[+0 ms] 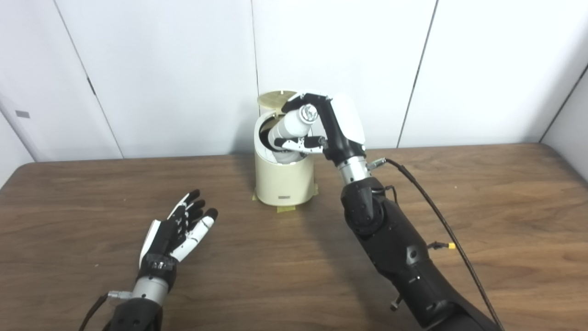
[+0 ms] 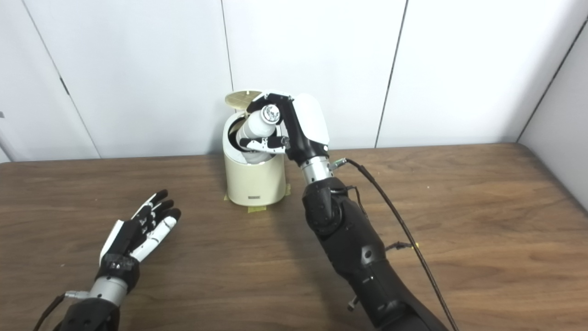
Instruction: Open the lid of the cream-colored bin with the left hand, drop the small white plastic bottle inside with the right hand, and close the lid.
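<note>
The cream-colored bin (image 1: 284, 181) stands at the back middle of the table, against the wall. Its round lid (image 1: 274, 98) is tipped up behind the opening. My right hand (image 1: 328, 124) hovers over the bin's mouth, shut on the small white plastic bottle (image 1: 289, 131). The bottle is tilted, its lower end inside the opening and its cap (image 1: 308, 112) pointing up toward the camera. My left hand (image 1: 179, 230) rests low over the table at the front left, open, fingers spread, well apart from the bin.
The brown wooden table (image 1: 482, 216) stretches wide on both sides of the bin. Yellow tape tabs (image 1: 285, 209) hold the bin's base. A black cable (image 1: 441, 220) runs along my right forearm. White wall panels stand right behind the bin.
</note>
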